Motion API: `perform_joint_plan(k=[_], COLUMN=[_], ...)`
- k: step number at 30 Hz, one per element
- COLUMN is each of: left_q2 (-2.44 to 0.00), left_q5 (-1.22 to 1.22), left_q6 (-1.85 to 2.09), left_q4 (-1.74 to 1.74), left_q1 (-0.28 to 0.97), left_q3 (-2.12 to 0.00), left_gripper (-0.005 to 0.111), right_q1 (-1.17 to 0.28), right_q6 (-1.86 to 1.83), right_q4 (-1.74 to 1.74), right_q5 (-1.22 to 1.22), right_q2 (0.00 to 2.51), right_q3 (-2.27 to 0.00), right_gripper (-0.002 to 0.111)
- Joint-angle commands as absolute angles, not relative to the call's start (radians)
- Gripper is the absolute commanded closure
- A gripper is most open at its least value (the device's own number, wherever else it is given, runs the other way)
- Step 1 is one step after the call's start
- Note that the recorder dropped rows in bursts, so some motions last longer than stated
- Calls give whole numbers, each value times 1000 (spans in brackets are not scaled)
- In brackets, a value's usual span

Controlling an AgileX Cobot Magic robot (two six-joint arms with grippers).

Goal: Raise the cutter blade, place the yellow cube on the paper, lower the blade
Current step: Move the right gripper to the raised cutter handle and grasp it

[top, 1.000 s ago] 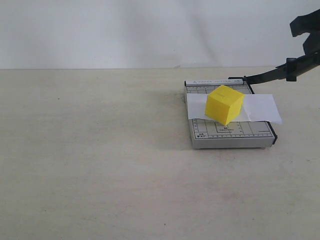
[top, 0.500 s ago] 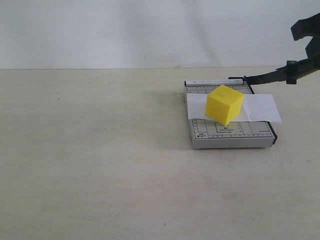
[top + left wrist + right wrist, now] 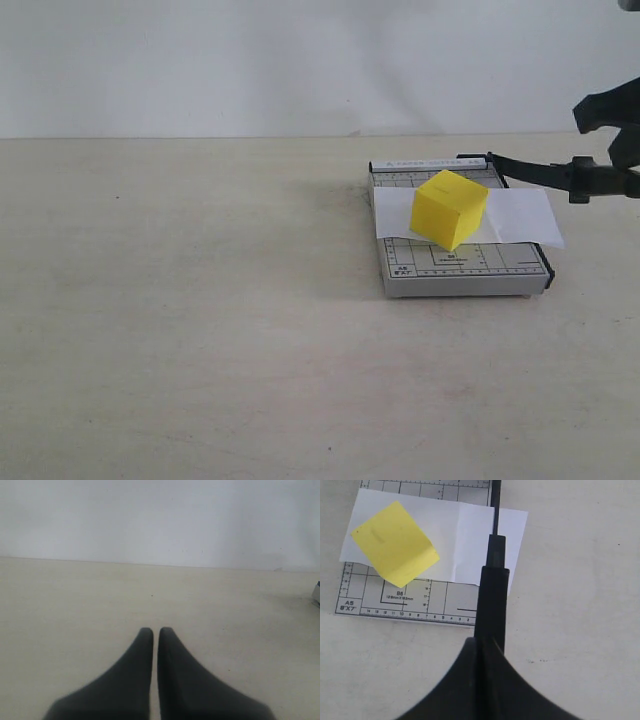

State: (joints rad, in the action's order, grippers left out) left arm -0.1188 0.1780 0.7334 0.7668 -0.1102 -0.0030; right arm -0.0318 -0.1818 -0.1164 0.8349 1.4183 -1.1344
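The yellow cube (image 3: 450, 208) (image 3: 395, 542) rests on the white paper (image 3: 525, 215) (image 3: 465, 540), which lies across the grey gridded cutter base (image 3: 460, 265) (image 3: 420, 600). The black cutter blade (image 3: 530, 170) (image 3: 493, 595) runs from its hinge at the base's far corner out to the right, slightly above the paper's right part. My right gripper (image 3: 610, 150) (image 3: 485, 645) is shut on the blade's thick handle at the right edge of the exterior view. My left gripper (image 3: 155, 630) is shut with nothing in it, low over bare table, and is out of the exterior view.
The cutter stands right of the table's middle, with the paper's right end hanging past the base. A pale wall runs behind the table's far edge (image 3: 200, 138). A corner of the cutter base (image 3: 317, 590) shows at the edge of the left wrist view.
The right gripper has moved down with the blade handle in it. The blade has swung from a clear upward slant to almost level over the paper. Cube and paper have not moved.
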Motion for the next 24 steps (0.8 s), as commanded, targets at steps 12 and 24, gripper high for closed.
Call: perform_joint_plan(k=[12,24], left_q2=[-113,-111], left_q5=[307,307], left_q6=[587,306], left_q4=[718,631], left_q1=[-106,-106], left_q3=[0,0], left_gripper=[102,102], right_q1=[-31,-31], right_q6=[-184,-184], right_q4=[-106,-121], right_q5=[891,776], right_q2=[1460,1468], right_q3=[-1106,-970], right_gripper=[108,108])
